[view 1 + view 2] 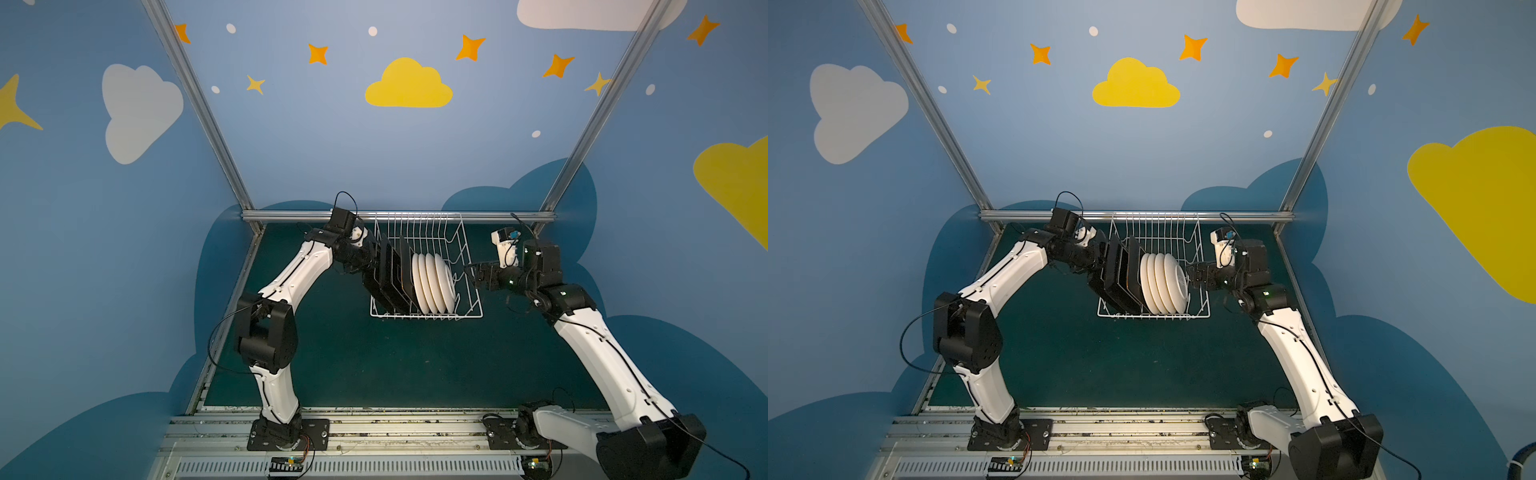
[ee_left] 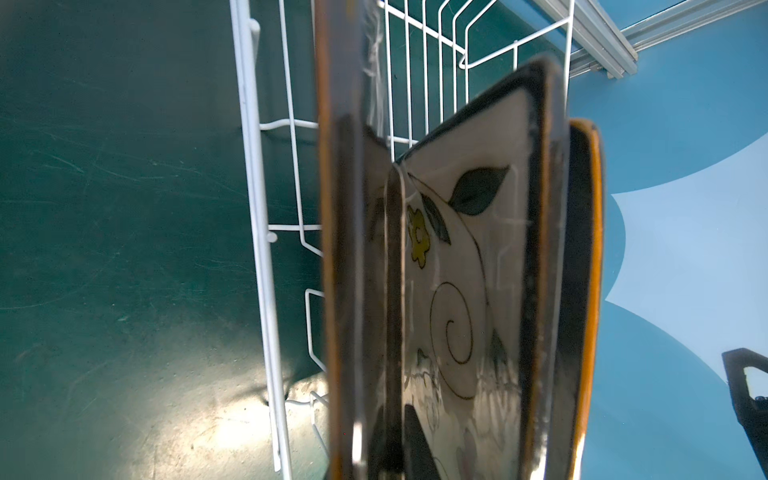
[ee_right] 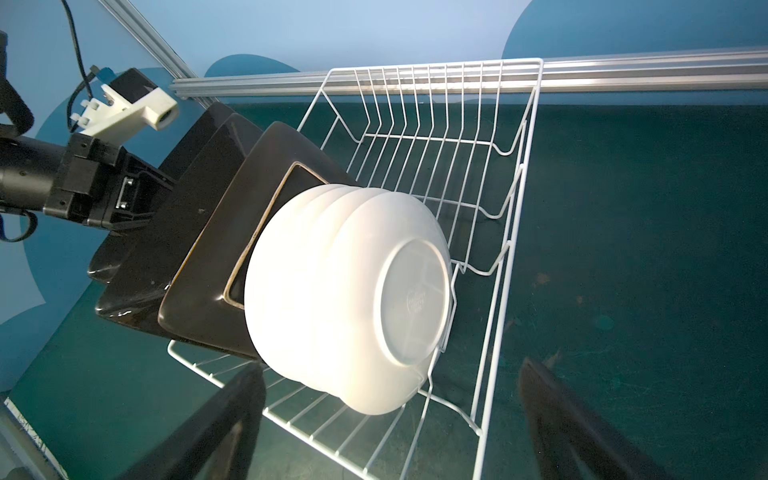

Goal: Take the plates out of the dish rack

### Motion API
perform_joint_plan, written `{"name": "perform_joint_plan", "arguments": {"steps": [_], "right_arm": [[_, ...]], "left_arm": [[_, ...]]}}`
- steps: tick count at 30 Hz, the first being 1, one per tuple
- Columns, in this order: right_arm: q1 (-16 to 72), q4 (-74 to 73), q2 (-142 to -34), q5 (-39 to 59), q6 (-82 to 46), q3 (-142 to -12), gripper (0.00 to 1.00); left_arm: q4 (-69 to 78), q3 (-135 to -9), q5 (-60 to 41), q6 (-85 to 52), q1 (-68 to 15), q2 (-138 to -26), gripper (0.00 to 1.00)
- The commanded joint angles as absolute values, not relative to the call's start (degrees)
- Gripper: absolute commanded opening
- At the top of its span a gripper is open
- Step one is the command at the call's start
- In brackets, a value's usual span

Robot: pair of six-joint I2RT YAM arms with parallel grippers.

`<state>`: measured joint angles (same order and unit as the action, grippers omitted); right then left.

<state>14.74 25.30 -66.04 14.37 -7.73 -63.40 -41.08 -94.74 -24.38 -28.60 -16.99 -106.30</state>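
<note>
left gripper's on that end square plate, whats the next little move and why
Probably lift it straight up out of its slot. The left gripper looks closed on the rim of the outermost square plate, which sits in the dish rack close beside the next square plate, so a sideways pull could drag that neighbour.

L arm (image 1: 291, 276) bends up & reaches in from the left. L gripper (image 1: 373, 266) pinches a square plate's (image 1: 385, 276) edge. R arm (image 1: 590, 345) bent too, R gripper (image 1: 471, 276) wide open, holding nothing.
</note>
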Motion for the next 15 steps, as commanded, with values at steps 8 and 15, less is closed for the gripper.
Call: {"name": "perform_joint_plan", "arguments": {"steps": [8,15], "right_arm": [[15.1,23.2,-66.0,14.7,-8.7,-63.7,0.95],[15.3,22.8,-66.3,14.6,-9.0,-64.1,0.95]], "left_arm": [[-45.6,-98.3,-25.6,-28.0,-18.0,-104.4,0.03],[-46.9,-102.3,-24.9,-27.8,-17.8,-102.4,0.03]]}}
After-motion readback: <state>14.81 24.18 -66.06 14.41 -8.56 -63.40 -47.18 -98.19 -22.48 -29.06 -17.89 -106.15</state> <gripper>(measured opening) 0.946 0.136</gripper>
